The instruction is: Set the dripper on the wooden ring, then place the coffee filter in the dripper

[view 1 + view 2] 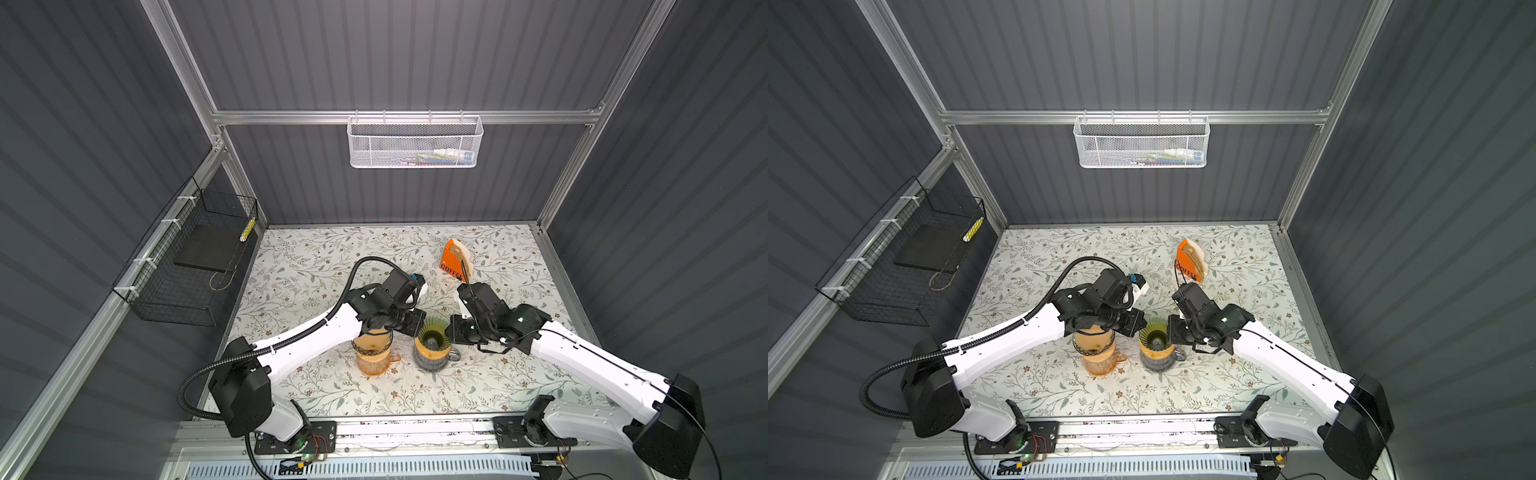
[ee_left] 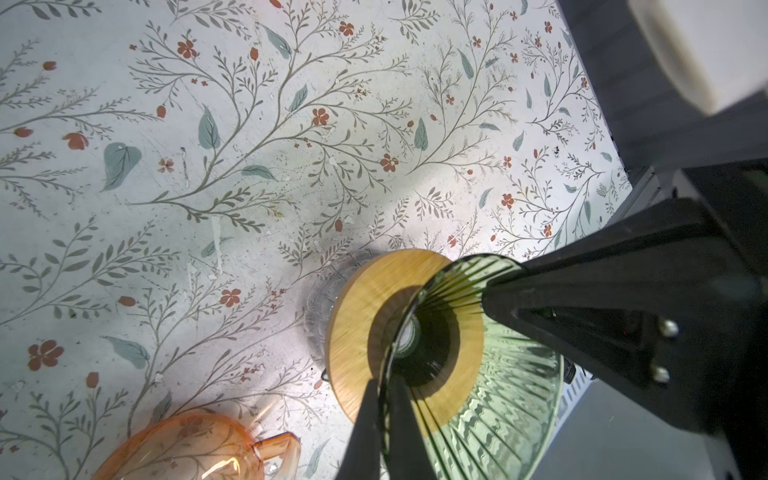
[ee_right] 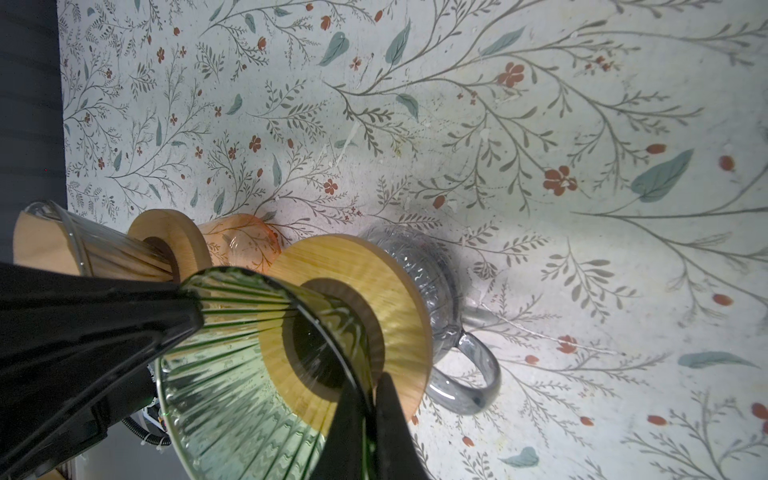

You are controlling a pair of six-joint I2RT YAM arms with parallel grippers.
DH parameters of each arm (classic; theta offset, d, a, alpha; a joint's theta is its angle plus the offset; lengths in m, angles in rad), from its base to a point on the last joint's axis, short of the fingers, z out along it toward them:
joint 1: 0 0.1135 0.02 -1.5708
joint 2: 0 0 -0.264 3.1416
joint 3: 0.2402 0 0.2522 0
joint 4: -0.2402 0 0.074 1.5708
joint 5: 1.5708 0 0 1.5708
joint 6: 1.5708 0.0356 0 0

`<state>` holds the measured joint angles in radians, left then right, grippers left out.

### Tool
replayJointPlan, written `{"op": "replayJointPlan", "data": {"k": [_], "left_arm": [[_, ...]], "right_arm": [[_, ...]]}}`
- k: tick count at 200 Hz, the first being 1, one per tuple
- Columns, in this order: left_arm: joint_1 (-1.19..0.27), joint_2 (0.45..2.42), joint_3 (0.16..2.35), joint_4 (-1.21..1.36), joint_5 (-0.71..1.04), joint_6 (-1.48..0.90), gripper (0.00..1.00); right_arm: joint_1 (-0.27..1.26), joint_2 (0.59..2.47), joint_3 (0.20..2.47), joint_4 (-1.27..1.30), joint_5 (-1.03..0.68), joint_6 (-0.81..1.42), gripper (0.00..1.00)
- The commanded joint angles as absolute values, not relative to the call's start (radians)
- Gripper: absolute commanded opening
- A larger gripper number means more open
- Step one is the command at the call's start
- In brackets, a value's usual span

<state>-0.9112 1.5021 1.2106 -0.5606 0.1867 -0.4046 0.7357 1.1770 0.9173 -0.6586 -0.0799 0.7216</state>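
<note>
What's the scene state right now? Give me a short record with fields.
left gripper: shut on green dripper rim
right gripper: shut on the same rim, opposite side
green dripper base: wooden collar resting on grey glass mug
green dripper contents: nothing papery visible inside
second dripper: on orange glass server, beside the mug; tan inside, maybe a filter
filter box: orange, farther back, filters sticking out, no gripper on it

The table [image 1: 316, 266], covered in a floral print, carries an orange glass carafe [image 1: 374, 363] and a grey glass carafe [image 1: 432, 365] side by side, and an orange filter box [image 1: 451, 261] standing farther back.
</note>
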Motion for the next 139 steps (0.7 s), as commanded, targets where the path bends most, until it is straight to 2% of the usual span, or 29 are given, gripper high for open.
{"op": "replayJointPlan", "data": {"k": [1,139], "left_arm": [[-0.954,1.577,1.148,-0.671,0.245,-0.362,0.04],[-0.968,1.611,1.135,-0.657,0.216,-0.367,0.03]], "right_arm": [[0.736,1.254,0.857,-0.684,0.040,0.666,0.00],[0.736,1.289,0.853,-0.674,0.045,0.658,0.00]]}}
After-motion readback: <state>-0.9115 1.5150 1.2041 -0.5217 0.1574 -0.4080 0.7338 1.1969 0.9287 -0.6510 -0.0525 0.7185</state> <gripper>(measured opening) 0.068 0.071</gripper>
